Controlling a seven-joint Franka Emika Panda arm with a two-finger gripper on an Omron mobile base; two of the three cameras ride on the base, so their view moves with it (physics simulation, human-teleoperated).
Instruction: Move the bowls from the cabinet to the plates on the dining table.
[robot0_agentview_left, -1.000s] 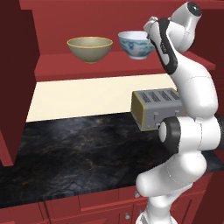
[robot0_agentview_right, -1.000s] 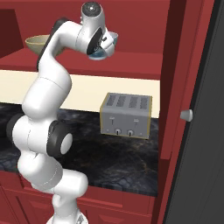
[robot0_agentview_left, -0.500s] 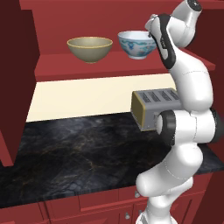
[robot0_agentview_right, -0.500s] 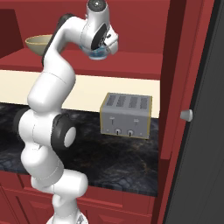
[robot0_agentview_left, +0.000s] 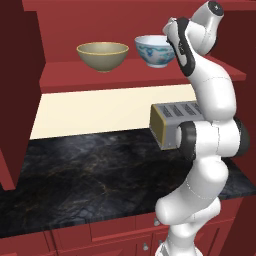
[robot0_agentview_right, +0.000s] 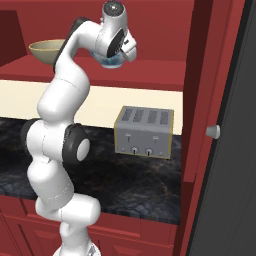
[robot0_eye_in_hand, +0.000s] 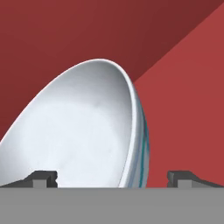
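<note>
On the red shelf (robot0_agentview_left: 125, 75) of the cabinet (robot0_agentview_left: 20, 90), two round deep bowls are seen side by side, near each other but apart. The olive-tan bowl (robot0_agentview_left: 102, 55) is set toward the left part of the shelf. It is plain and smooth, with a golden rim. To its right the white bowl (robot0_agentview_left: 155, 50) is found, set back from the shelf's front edge, with a blue-teal pattern painted on its outside. Open shelf is left at the far left and between the two bowls.

The white arm is bent up high, and the gripper (robot0_eye_in_hand: 113, 177) is held right at the white bowl. In the hand view the bowl's smooth white inside and thin rim are seen between the two dark fingertips (robot0_eye_in_hand: 43, 178), and the jaws are spread wide with nothing gripped. Whether the rim is touched cannot be told.

Below the shelf a pale cream wall is seen, then a black marbled counter (robot0_agentview_left: 90, 175) with thin gold veins. A boxy grey toaster (robot0_agentview_right: 144, 132) with slots on top is set near the counter's back right part. The left and middle of the counter are bare.
</note>
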